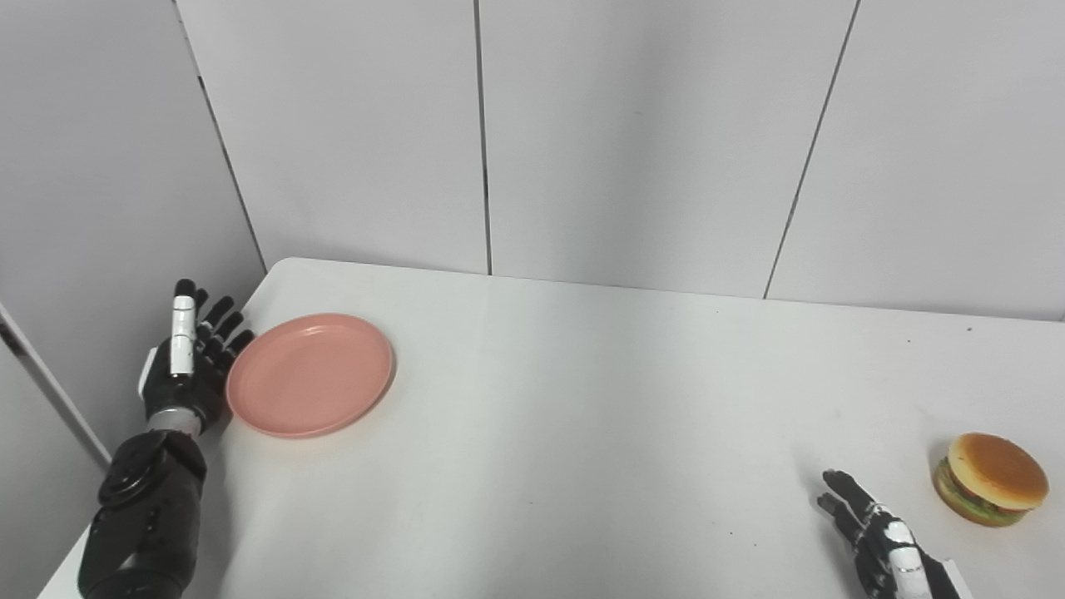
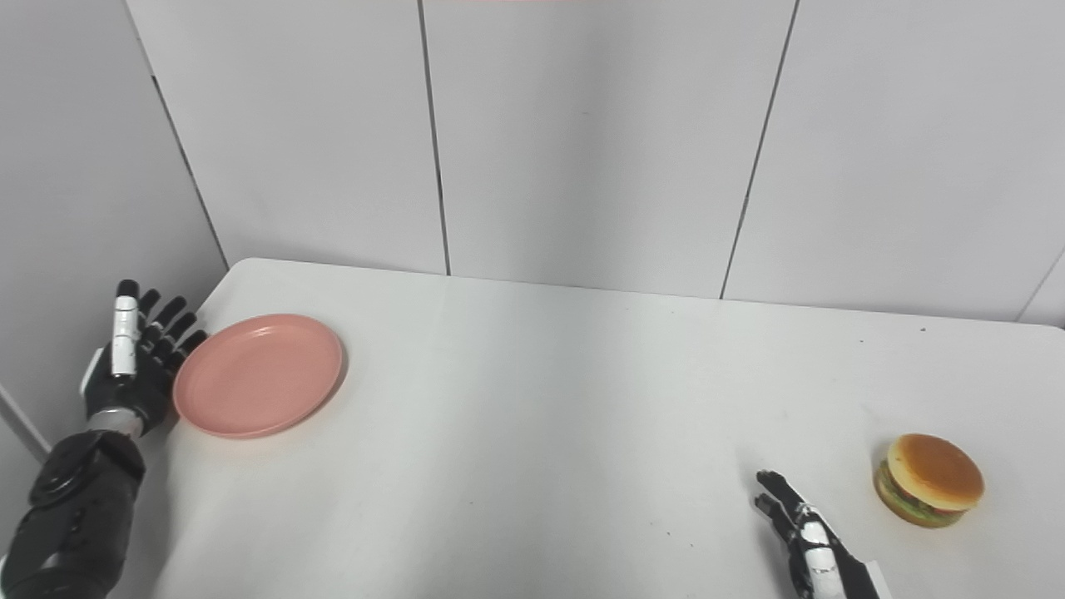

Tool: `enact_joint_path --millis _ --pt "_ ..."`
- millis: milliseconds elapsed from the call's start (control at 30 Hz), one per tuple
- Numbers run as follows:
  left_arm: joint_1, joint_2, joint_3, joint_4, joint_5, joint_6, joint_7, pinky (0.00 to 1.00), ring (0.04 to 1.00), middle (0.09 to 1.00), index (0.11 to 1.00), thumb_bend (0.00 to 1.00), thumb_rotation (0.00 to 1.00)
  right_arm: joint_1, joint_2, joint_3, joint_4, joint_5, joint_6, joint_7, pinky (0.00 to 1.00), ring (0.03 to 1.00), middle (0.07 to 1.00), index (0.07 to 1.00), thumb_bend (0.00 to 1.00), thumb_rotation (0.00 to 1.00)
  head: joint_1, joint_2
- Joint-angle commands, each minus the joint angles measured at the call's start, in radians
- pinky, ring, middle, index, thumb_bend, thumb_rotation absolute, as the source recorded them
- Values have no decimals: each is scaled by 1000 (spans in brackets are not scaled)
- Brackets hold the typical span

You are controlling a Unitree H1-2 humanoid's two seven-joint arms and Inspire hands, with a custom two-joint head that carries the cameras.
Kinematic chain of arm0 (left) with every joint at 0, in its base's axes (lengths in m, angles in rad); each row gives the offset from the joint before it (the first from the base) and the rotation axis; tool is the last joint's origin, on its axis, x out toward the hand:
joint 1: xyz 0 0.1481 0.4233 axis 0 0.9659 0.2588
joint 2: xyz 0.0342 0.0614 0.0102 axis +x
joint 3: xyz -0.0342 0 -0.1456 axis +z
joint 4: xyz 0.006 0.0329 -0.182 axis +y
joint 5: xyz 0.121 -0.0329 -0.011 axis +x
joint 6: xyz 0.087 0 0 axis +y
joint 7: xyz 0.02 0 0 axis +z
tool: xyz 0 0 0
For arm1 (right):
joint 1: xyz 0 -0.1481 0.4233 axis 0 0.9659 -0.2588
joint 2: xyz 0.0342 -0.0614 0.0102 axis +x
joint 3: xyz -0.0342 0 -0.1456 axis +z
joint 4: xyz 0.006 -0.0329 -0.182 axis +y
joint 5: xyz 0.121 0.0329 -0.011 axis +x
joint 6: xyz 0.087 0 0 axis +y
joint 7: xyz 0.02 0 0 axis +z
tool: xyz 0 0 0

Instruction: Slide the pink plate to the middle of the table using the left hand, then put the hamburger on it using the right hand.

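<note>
The pink plate (image 1: 309,375) lies near the table's (image 1: 582,433) far left corner, with the left hand (image 1: 187,358) just left of it, fingers spread and holding nothing. The hamburger (image 1: 990,477) sits far right of the plate (bun up); the right hand (image 1: 874,541) rests beside it, fingers apart, empty

bare table (image 1: 582,416) between pink plate (image 1: 309,374) and hamburger (image 1: 990,478), wall panels (image 1: 632,141) behind

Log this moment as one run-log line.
left robot hand: open, beside plate at table left edge | right robot hand: open, left of hamburger, apart | plate: empty, not yet centered
</note>
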State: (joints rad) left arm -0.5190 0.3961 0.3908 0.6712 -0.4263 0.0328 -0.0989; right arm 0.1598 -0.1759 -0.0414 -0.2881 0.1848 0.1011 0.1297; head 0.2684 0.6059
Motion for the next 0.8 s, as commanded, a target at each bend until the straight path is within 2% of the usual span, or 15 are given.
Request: enact_joint_path --millis 0,200,467,633,767 --pt "-27 -5 -28 -15 26 -5 -15 864 902 901 925 895 772 7 0 8 -14 -6 29 4 997 909 923 841 776 977 -5 0" --pt "-30 -7 -74 -20 64 -3 -9 835 895 893 924 930 772 8 4 14 -29 -8 49 -1 987 908 919 846 773 977 -13 3" --pt "-28 -30 -72 -34 58 1 -16 864 900 873 921 933 763 4 5 19 -32 -3 56 0 979 898 916 844 766 968 -21 4" --pt "-10 -44 -77 -87 55 13 -24 811 905 887 920 932 763 3 5 25 -35 -7 62 1 969 887 915 843 759 963 -28 5" --pt "1 -59 -85 -130 58 20 -32 826 901 895 942 939 790 3 7 30 -35 -16 66 -3 959 887 917 847 765 959 -43 5"
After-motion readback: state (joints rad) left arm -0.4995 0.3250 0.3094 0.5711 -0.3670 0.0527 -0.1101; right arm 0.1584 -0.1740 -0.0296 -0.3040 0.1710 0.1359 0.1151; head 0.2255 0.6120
